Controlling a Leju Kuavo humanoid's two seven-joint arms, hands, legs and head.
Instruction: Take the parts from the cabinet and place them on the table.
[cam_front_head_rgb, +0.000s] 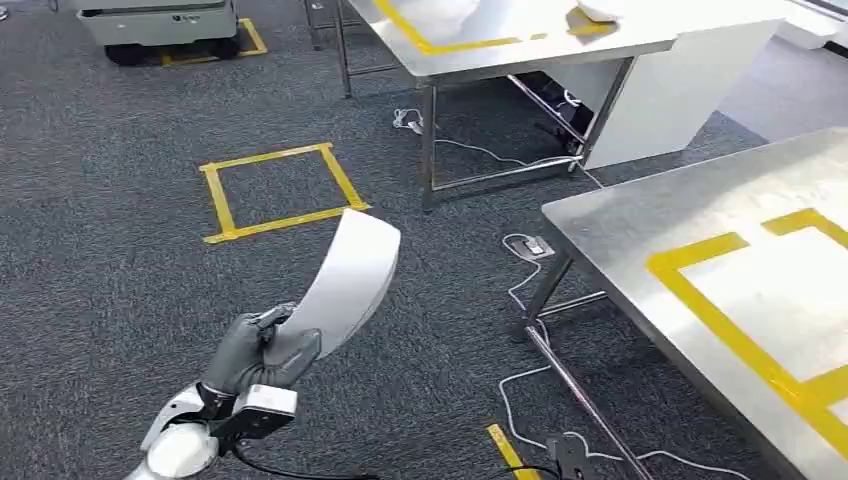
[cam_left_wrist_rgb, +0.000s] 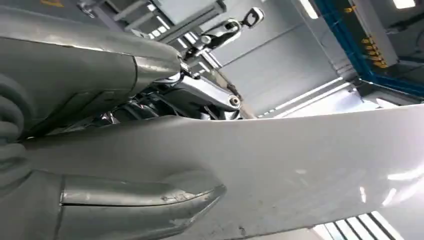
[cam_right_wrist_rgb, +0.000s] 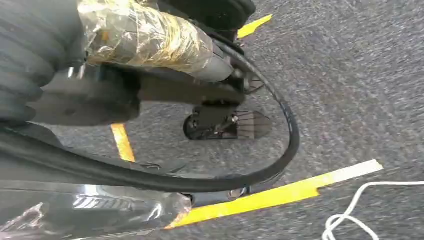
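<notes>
Left hand (cam_front_head_rgb: 262, 352) is seen in the head view low over the grey carpet (cam_front_head_rgb: 100, 280), fingers wrapped around the lower end of a curved white panel (cam_front_head_rgb: 348, 285). The panel is held in the air, tilted up and away from the hand, its far end over the edge of a yellow tape square (cam_front_head_rgb: 275, 190) on the floor. A steel table (cam_front_head_rgb: 640, 215) marked with yellow tape (cam_front_head_rgb: 735, 335) is seen to the right, well apart from the panel. A second steel table (cam_front_head_rgb: 520, 50) is seen farther back, with white things on it that are too cut off to name. White cables (cam_front_head_rgb: 520, 290) are seen lying on the carpet between the tables. In the left wrist view the panel (cam_left_wrist_rgb: 300, 160) is seen close up, pressed between the grey thumb (cam_left_wrist_rgb: 125, 200) and the fingers (cam_left_wrist_rgb: 200, 92), with ceiling lights behind. In the right wrist view, carpet (cam_right_wrist_rgb: 360, 75), yellow tape strips (cam_right_wrist_rgb: 280, 195) and a white cable (cam_right_wrist_rgb: 350, 210) are shown; the right hand (cam_right_wrist_rgb: 30, 60) is seen as a grey ribbed cover at the edge and grey fingers wrapped in clear film, and its fingers are open.
</notes>
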